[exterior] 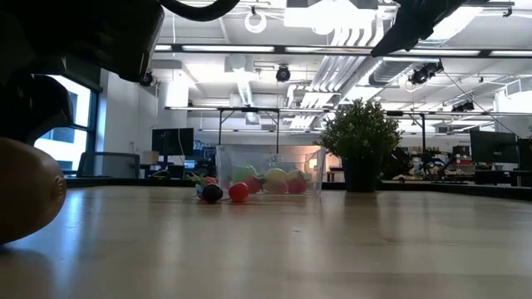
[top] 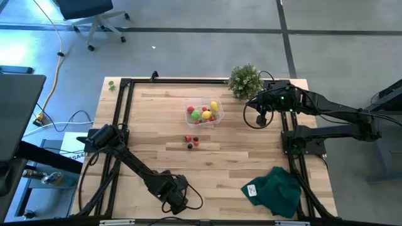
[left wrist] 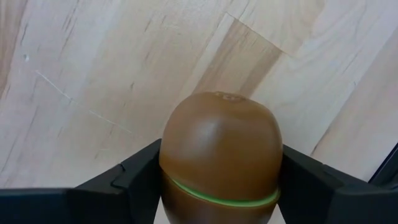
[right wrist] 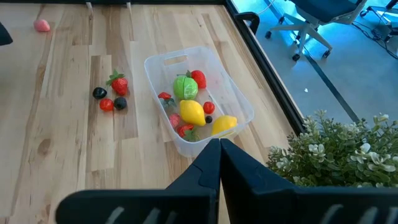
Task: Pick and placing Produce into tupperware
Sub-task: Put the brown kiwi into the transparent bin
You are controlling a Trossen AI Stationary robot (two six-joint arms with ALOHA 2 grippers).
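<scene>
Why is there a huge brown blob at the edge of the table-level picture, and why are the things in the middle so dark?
In the low view the blob is the kiwi, far too near the lens to be sharp; the left wrist view shows it crisply, between the left gripper fingers. Bright ceiling lights and windows behind backlight the tupperware and potted plant.

A brown kiwi point(left wrist: 219, 155), ringed by a thin green seam, is seen between the black fingers point(left wrist: 118, 180) of the left gripper point(left wrist: 217, 186). The table point(top: 157, 125) is of pale, streaked wood, framed in black. In the clear tupperware point(right wrist: 233, 102) a green ball point(right wrist: 185, 86), yellow lemon point(right wrist: 192, 112), a second yellow piece point(right wrist: 224, 124) and red berries point(right wrist: 198, 78) are held. Beside it, red and black berries point(right wrist: 111, 96) are scattered. A pink piece point(right wrist: 41, 25) is seen farther off. A dark green cloth point(top: 274, 190) with a white tag and a green plant point(top: 245, 80) are shown. The right gripper point(right wrist: 219, 149) is black.
</scene>
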